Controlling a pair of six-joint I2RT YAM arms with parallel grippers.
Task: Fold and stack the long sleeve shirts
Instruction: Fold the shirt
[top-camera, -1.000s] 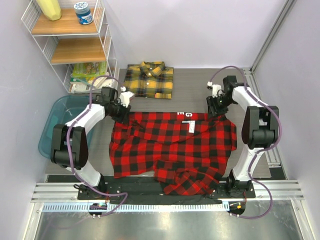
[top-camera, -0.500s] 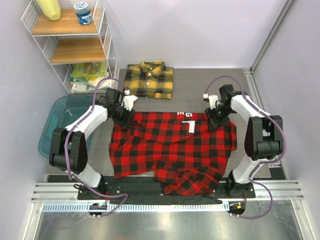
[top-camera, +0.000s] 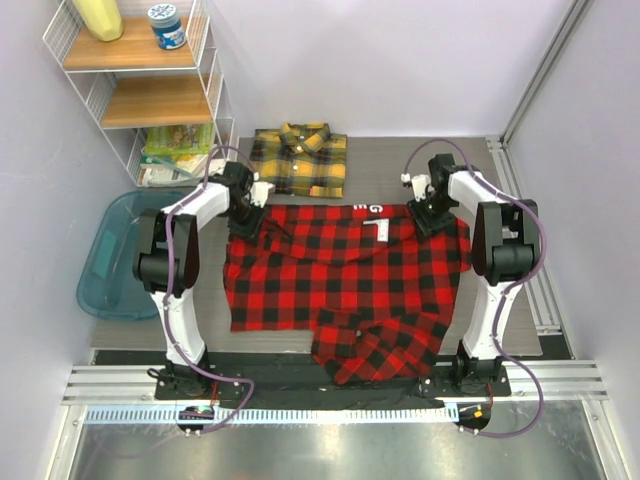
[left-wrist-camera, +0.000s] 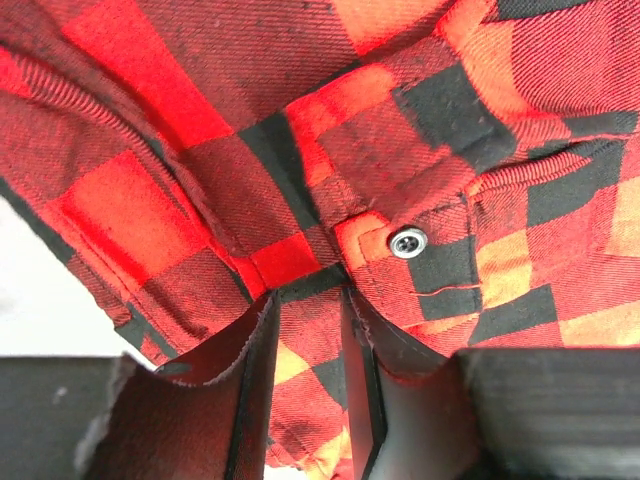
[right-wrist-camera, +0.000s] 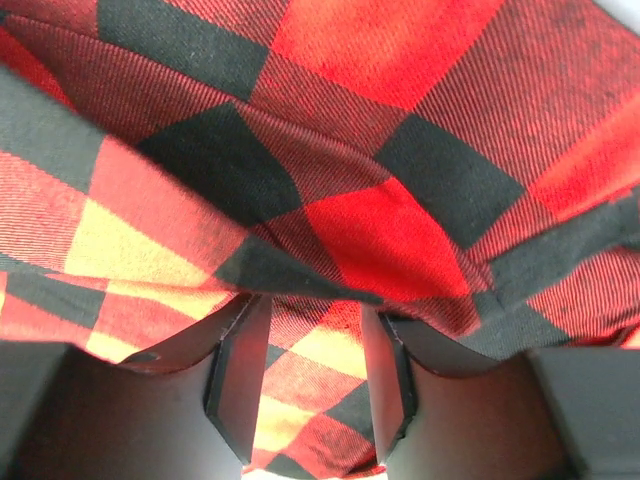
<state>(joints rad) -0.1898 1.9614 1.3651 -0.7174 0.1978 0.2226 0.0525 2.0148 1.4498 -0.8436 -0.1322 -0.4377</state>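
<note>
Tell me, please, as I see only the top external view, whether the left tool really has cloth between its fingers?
Observer: No, the left wrist view shows the left tool resting open on the red-and-black shirt.
Operator: Thank you. Is anything hard near that tool?
Observer: A small button lies just beside the fingers.
Operator: And the right tool?
Observer: Its wrist view shows open fingers over the same shirt too.
</note>
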